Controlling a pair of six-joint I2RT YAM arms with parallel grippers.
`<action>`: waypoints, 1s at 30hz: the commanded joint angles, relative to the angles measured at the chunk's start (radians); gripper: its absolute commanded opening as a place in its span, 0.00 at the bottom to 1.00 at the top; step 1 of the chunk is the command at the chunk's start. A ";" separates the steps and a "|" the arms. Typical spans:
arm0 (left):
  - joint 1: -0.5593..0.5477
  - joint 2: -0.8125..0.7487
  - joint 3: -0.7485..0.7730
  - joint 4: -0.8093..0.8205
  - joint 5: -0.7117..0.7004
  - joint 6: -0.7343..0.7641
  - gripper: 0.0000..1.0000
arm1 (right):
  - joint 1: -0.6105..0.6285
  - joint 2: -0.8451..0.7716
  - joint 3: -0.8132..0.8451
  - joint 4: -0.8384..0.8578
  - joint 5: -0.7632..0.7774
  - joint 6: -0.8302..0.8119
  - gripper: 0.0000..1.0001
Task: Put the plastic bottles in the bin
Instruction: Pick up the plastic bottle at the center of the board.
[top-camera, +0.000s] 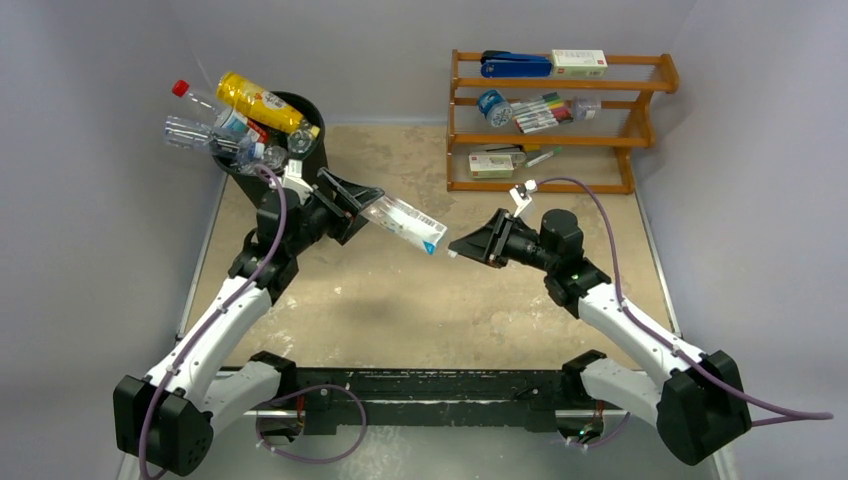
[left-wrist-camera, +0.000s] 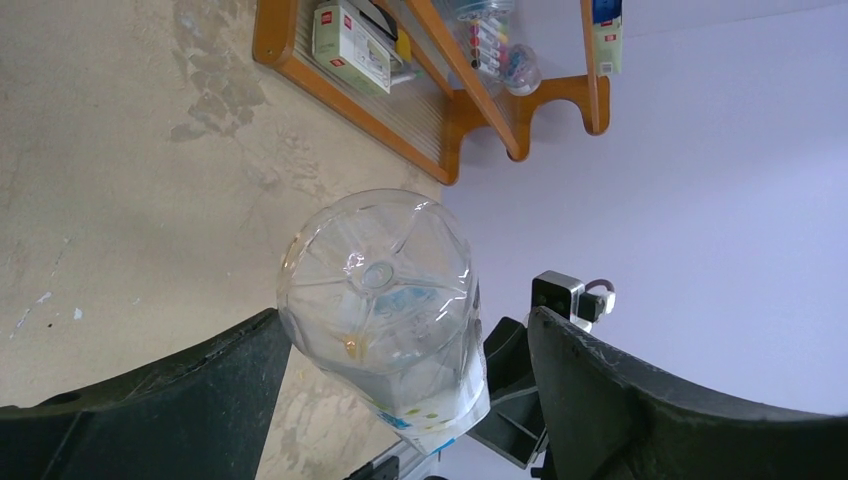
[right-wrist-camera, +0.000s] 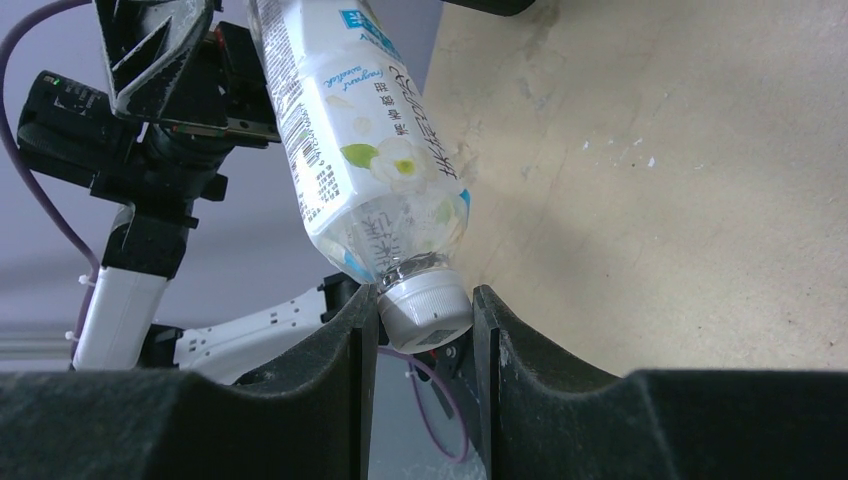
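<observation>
Beige table (top-camera: 400, 300) — right hand (right-wrist-camera: 422, 300) tight on bottle (right-wrist-camera: 370, 150) cap, clear only from its wrist; left hand (left-wrist-camera: 408, 320) apart.

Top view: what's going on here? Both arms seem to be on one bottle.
It looks like a mid-air handover. The right gripper is shut on the white cap of a clear bottle, holding it above the table. The left gripper stands open around the bottle's base and is not clamped on it. The black bin behind the left arm is heaped with other bottles, several poking past the rim.
</observation>
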 joint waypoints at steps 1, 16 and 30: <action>-0.007 -0.030 0.006 0.046 -0.007 -0.020 0.84 | 0.014 -0.006 0.045 0.065 0.024 0.016 0.28; -0.007 -0.028 0.044 -0.023 -0.028 0.029 0.78 | 0.065 0.001 0.104 0.073 0.036 0.038 0.29; -0.007 -0.050 0.071 -0.055 -0.046 0.048 0.54 | 0.088 -0.014 0.072 0.059 0.062 0.040 0.34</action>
